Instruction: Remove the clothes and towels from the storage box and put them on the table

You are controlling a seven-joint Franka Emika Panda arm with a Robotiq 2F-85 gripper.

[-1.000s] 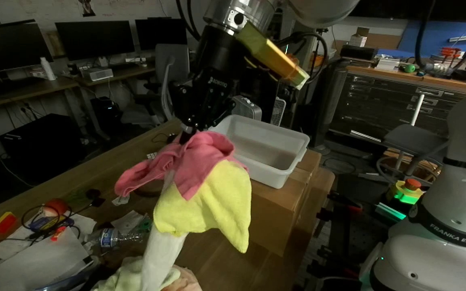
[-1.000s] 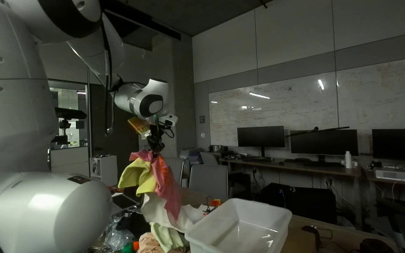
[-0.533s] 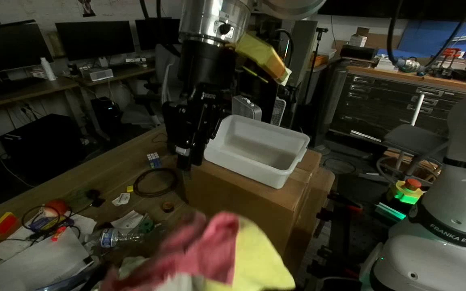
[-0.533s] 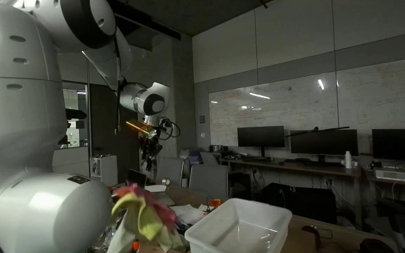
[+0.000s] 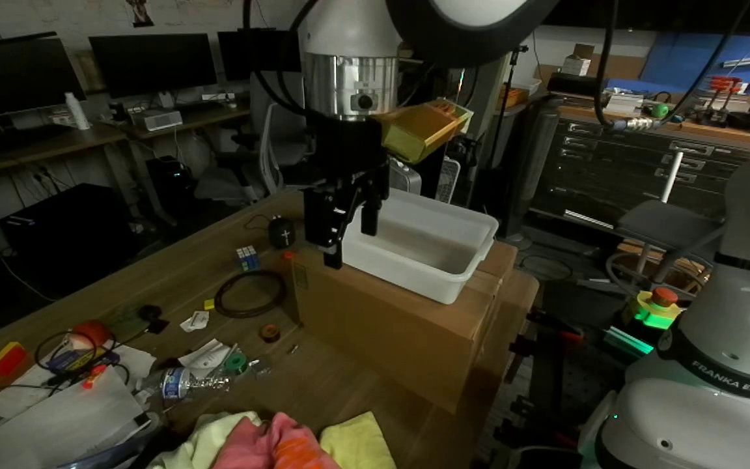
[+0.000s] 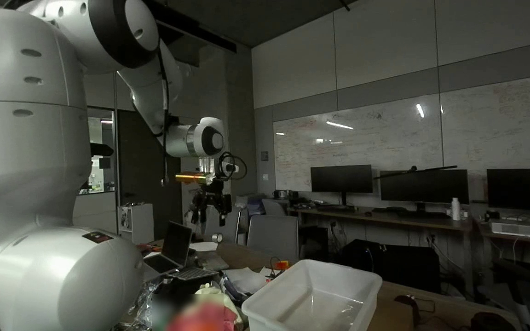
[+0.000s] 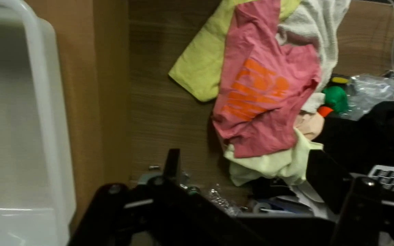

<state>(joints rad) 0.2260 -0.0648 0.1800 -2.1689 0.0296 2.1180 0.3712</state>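
The storage box (image 5: 407, 270) is a white plastic bin on a cardboard box; its visible inside holds no cloth. On the wooden table (image 5: 355, 391) a heap of cloth lies beside the carton. In the wrist view a pink cloth (image 7: 248, 44) with orange print covers part of it. A yellow towel (image 7: 202, 68), a whitish towel (image 7: 323, 24), a pale green cloth (image 7: 275, 164) and a peach cloth (image 7: 310, 124) show around it. My gripper (image 5: 351, 246) hangs above the table near the box's side, fingers spread with nothing between them. In an exterior view the heap is partly blurred.
The cardboard box (image 5: 381, 332) raises the bin above the table. Table clutter includes a plastic bottle (image 5: 183, 383), a cable coil (image 5: 251, 312), a puzzle cube (image 5: 247, 258), papers (image 5: 75, 417) and a laptop (image 6: 175, 243). Black fabric (image 7: 347, 136) lies beside the heap.
The pink, yellow and white cloths hung from my gripper; they have dropped onto the heap on the table. The gripper has opened and shifted, now hanging straight down. The box has stayed put.
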